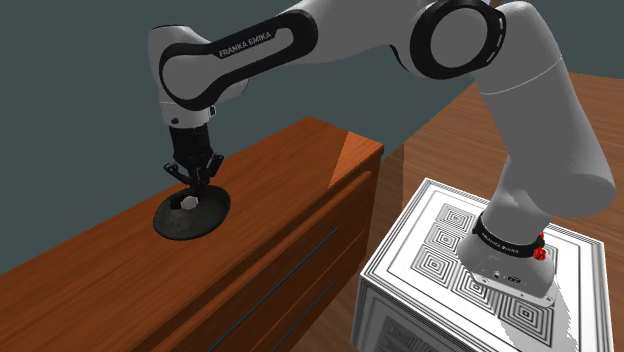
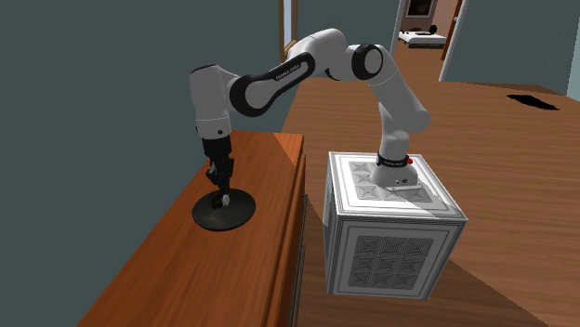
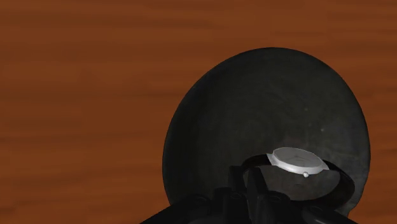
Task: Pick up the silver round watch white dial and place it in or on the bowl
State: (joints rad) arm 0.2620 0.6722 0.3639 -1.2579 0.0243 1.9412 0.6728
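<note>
One wooden dresser (image 1: 290,170) spans the shoulder view's left half. Its top is bare wood around one dark, shallow bowl (image 1: 205,222), which sits nearer the wall-side edge. My one gripper (image 1: 194,184) hangs over the bowl; I cannot tell if it is open or closed. One silver watch (image 3: 296,160) sits inside the bowl's rim, dial upward, strap running across the bowl.

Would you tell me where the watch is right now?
The watch is over the dark bowl on the wooden dresser, at the shoulder view's left, directly beneath the pincer.
</note>
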